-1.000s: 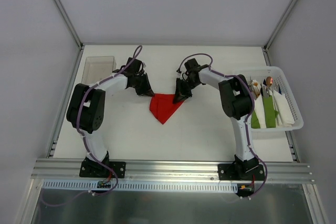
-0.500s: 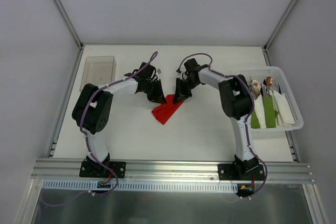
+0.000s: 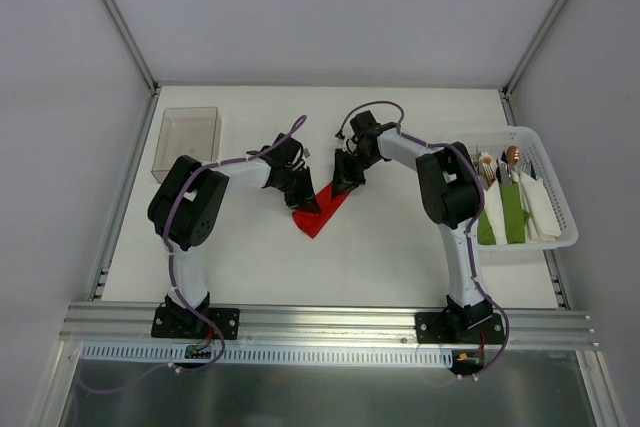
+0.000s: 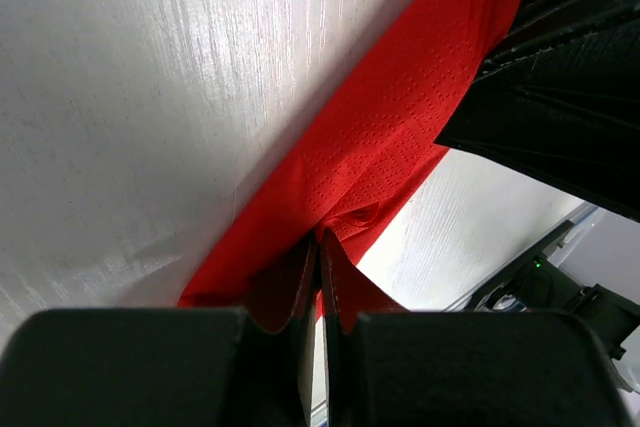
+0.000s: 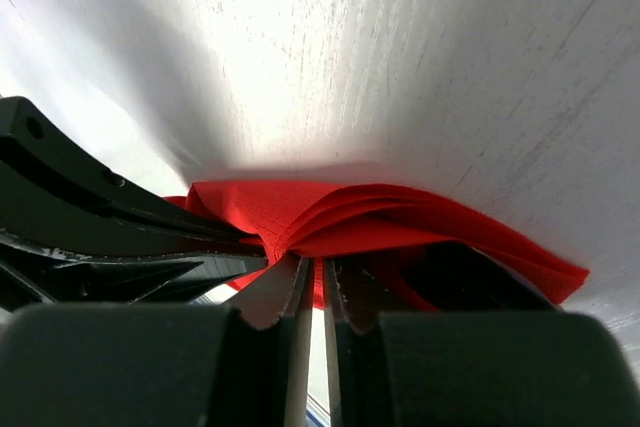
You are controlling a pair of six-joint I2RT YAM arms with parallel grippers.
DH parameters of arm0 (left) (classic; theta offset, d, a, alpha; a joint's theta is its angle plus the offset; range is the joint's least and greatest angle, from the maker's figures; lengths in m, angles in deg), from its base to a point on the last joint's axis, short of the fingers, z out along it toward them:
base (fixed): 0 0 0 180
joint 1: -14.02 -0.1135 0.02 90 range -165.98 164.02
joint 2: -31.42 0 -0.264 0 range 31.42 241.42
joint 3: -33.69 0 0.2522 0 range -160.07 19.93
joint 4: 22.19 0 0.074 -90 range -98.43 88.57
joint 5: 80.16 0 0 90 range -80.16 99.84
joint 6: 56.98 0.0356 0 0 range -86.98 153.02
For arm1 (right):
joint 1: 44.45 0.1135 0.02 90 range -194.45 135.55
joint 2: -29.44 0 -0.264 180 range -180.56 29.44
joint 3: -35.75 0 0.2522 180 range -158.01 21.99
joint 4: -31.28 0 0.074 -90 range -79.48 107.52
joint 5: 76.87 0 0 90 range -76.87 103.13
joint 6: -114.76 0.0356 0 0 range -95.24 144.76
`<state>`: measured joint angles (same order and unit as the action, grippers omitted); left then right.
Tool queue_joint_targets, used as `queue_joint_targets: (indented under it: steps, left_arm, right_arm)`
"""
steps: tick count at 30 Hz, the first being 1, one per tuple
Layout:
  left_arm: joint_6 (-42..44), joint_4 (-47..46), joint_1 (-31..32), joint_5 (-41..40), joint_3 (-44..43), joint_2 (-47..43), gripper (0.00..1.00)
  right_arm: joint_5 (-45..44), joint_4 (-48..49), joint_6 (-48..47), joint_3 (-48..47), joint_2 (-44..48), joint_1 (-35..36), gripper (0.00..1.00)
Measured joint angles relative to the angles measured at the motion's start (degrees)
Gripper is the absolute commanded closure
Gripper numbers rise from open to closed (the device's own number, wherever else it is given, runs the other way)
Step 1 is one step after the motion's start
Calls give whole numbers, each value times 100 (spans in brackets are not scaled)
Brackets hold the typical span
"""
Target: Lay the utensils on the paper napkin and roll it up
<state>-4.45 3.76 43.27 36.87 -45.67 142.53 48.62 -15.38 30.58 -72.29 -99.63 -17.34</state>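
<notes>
Mid-table, L gripper (image 3: pixel 309 204) pinched tight on paper napkin (image 3: pixel 319 217), R gripper (image 3: pixel 340 187) likewise

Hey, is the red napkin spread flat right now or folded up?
Folded, not spread: the red napkin is a narrow creased strip from above, and the right wrist view shows several stacked layers.

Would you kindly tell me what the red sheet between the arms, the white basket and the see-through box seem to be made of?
The thin red napkin is likely paper with a matt finish: an embossed dot pattern and soft folded layers show. The white slotted basket is probably moulded plastic, smooth, with slotted walls. The clear rectangular box seems to be transparent plastic, since the table shows through it.
</notes>
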Motion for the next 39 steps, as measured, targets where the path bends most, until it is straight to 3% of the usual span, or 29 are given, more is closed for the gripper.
queue_joint_targets:
  steps: [17, 39]
  left_arm:
    - [-313, -160, -63, 304, -9, 190, 100]
    - [-247, -164, -87, 396, -35, 203, 100]
  right_arm:
    - [111, -293, -564, 0, 321, -267, 89]
    - [210, -337, -542, 107, 94, -282, 95]
